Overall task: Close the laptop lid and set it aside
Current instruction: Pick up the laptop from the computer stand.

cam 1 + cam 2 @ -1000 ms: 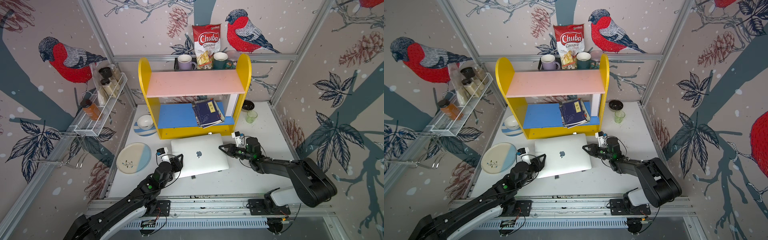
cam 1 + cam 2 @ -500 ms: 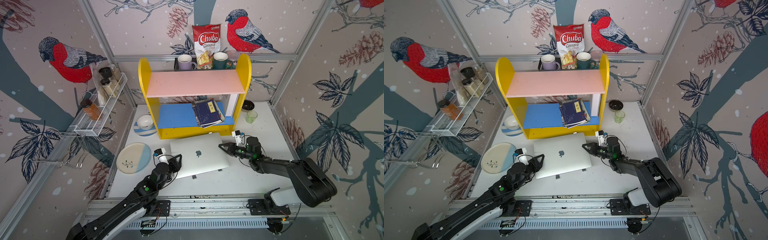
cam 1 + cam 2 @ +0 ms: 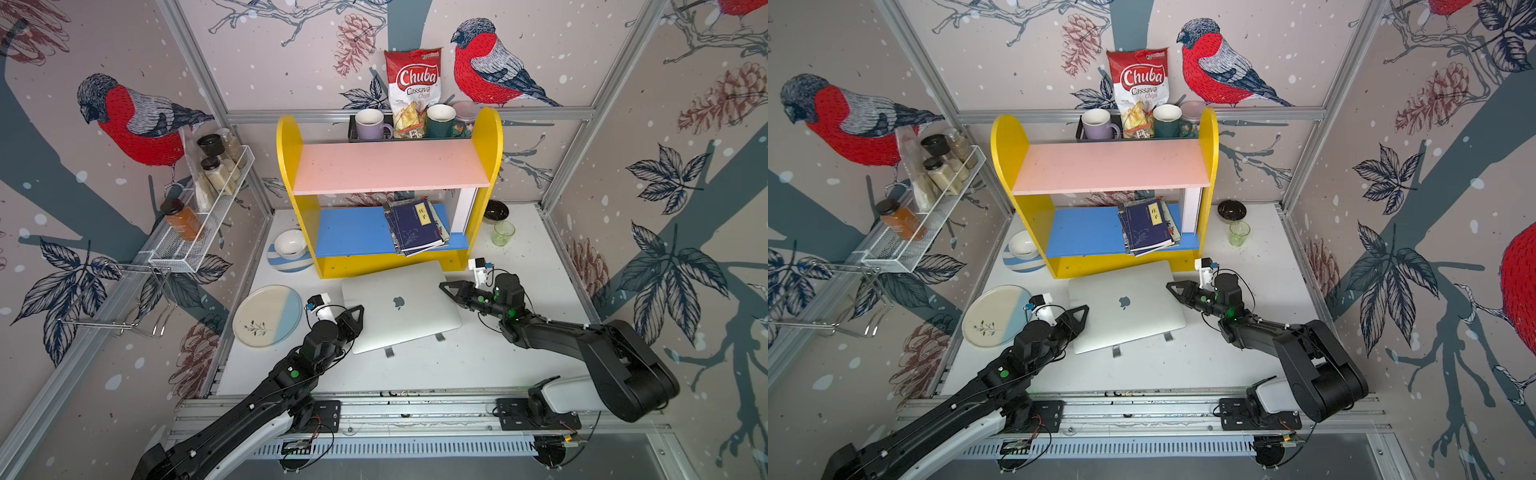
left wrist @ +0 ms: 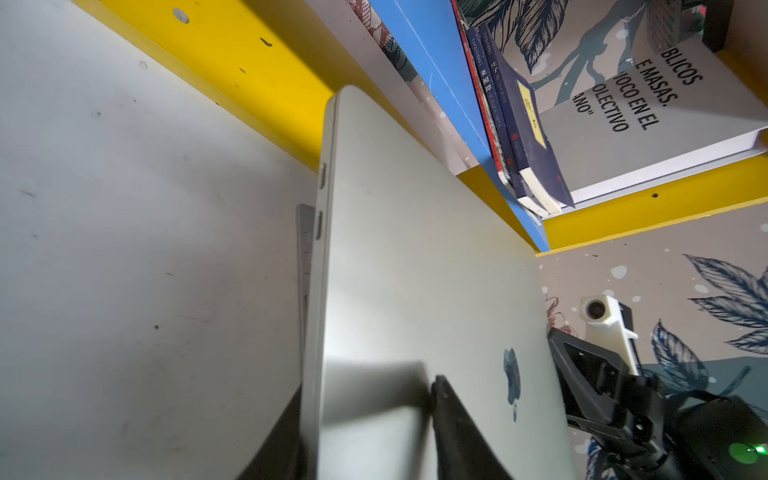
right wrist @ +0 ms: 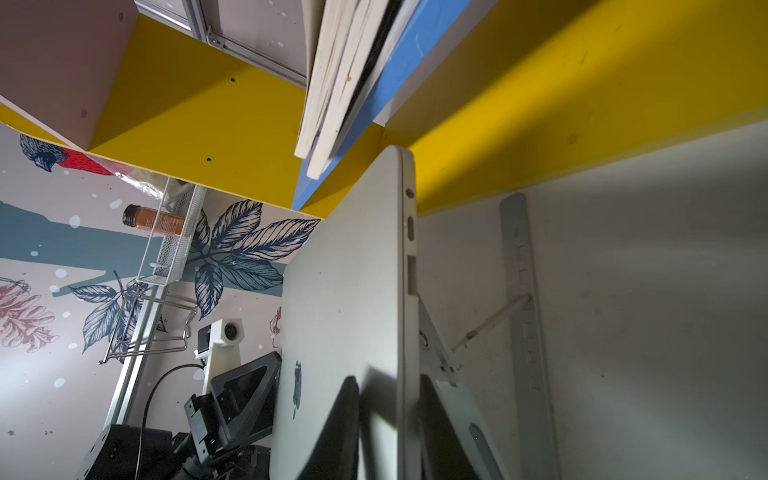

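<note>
The silver laptop (image 3: 399, 307) (image 3: 1125, 307) is in front of the yellow shelf. It is held tilted over a metal stand, and the laptop lid (image 4: 415, 249) (image 5: 340, 291) is down with the logo facing up. My left gripper (image 3: 357, 315) (image 3: 1084, 311) (image 4: 365, 399) is shut on the laptop's left edge, with one finger over the lid and one underneath. My right gripper (image 3: 443, 286) (image 3: 1169, 286) (image 5: 388, 386) is shut on the laptop's right edge, one finger on the lid and one below.
The yellow shelf (image 3: 390, 266) with books (image 3: 415, 226) stands right behind the laptop. A plate (image 3: 266, 316) lies to the left, with a bowl on a striped saucer (image 3: 291, 245) behind it. A green glass (image 3: 503, 232) and a dark bowl (image 3: 495, 210) stand at the back right. The stand's feet (image 3: 388, 352) stick out in front.
The jaws of both grippers have drawn closer around the laptop's side edges. The left arm has shifted a little. The laptop has risen a little.
</note>
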Robot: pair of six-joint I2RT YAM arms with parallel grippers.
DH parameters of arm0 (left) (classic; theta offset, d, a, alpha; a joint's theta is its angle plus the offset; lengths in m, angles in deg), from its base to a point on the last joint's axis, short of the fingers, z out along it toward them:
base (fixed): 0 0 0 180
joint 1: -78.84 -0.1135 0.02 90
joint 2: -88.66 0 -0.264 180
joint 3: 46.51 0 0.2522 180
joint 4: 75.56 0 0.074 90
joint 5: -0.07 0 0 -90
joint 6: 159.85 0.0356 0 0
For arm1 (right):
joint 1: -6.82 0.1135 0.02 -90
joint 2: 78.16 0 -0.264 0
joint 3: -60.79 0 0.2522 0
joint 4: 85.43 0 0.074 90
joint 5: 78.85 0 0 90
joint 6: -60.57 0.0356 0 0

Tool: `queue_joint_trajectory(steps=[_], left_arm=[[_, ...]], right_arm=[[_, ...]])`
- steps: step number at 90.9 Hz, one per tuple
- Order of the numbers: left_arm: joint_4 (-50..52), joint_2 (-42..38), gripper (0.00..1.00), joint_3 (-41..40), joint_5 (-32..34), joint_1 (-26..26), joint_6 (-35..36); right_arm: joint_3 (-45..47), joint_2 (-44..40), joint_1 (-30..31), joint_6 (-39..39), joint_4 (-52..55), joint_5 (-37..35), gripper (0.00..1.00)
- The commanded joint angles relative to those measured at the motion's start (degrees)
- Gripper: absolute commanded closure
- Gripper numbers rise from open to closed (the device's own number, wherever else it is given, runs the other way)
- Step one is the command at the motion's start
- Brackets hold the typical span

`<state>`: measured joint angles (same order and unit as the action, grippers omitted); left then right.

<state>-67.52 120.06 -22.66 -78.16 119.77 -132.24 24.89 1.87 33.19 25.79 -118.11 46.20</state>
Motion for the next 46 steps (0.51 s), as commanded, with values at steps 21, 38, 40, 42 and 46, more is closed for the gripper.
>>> queue_joint_trajectory(steps=[21,38,40,42,46], left_arm=[[-18.9,-4.8,0.78,2.0,-23.4,-0.1,-4.7],[-22.2,-4.7,0.87,2.4,-24.8,-0.7,-7.8],[-22.9,-4.5,0.88,2.5,-25.1,-0.7,-8.2],[-23.4,-4.2,0.89,2.5,-25.4,-0.9,-8.5],[-24.3,-3.8,0.91,2.7,-25.9,-1.1,-9.2]], right_arm=[[-1.1,-1.4,3.4,1.8,-1.9,17.1,0.81],[-1.1,-1.8,3.4,1.8,-1.7,17.2,0.81],[-1.1,-1.8,3.4,1.8,-1.7,17.2,0.81],[-1.1,-1.9,3.4,1.7,-1.6,17.2,0.81],[-1.1,-2.0,3.4,1.8,-1.6,17.3,0.81]])
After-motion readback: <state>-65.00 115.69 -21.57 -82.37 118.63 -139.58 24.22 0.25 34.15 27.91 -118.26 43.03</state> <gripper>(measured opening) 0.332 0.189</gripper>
